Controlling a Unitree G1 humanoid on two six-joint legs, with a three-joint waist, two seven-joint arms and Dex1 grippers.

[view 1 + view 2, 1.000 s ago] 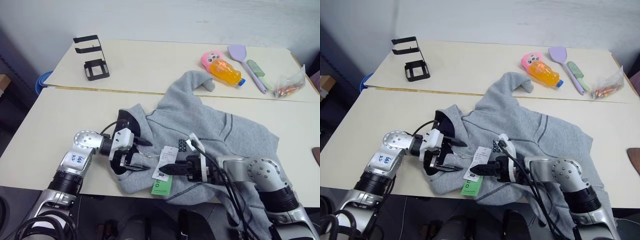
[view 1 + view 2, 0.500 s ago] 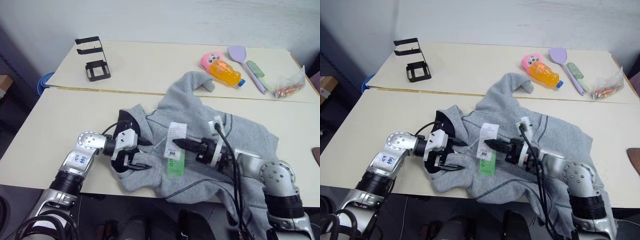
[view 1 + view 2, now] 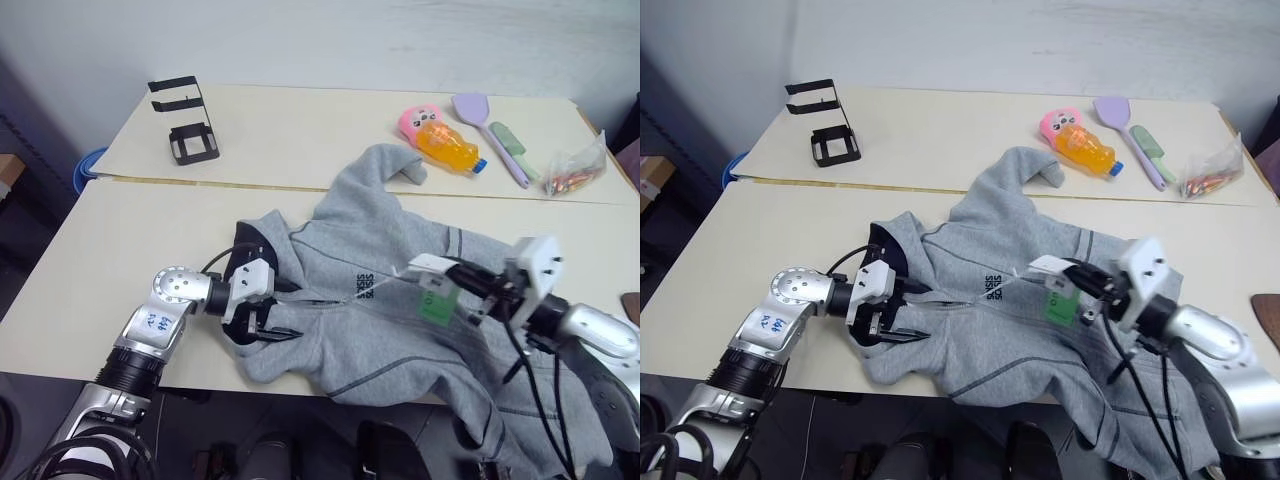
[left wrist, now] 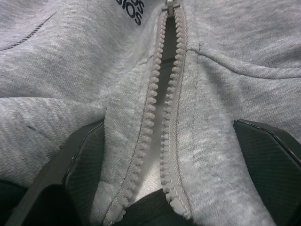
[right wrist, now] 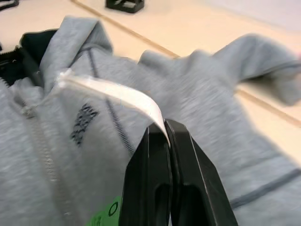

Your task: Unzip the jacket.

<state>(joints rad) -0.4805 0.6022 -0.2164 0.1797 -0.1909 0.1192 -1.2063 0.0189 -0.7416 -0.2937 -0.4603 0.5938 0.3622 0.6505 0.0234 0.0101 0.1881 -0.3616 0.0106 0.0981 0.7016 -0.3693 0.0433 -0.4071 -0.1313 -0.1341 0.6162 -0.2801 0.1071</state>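
Two cream tabletops butt together under a plain pale wall, and the near table (image 3: 90,260) carries the jacket (image 3: 400,250), spread front-up with its hem spilling over the near edge. At the collar end the left gripper (image 3: 272,308) lies low on the cloth, its black fingers (image 4: 82,162) spread wide on either side of the zipper (image 4: 164,94), which stands parted there (the teeth gape near the collar and meet again by the chest logo (image 3: 363,287)). Further right, the right gripper (image 5: 165,129) is pinched shut on the white-green hang tag (image 3: 432,292), lifted above the fabric, with a thin cord running from the tag back to the zipper pull. On the far table sit a black wire stand (image 3: 183,118), an orange bottle (image 3: 447,144), a pink toy (image 3: 418,118), a lilac spatula (image 3: 485,120) and a clear bag (image 3: 575,168).
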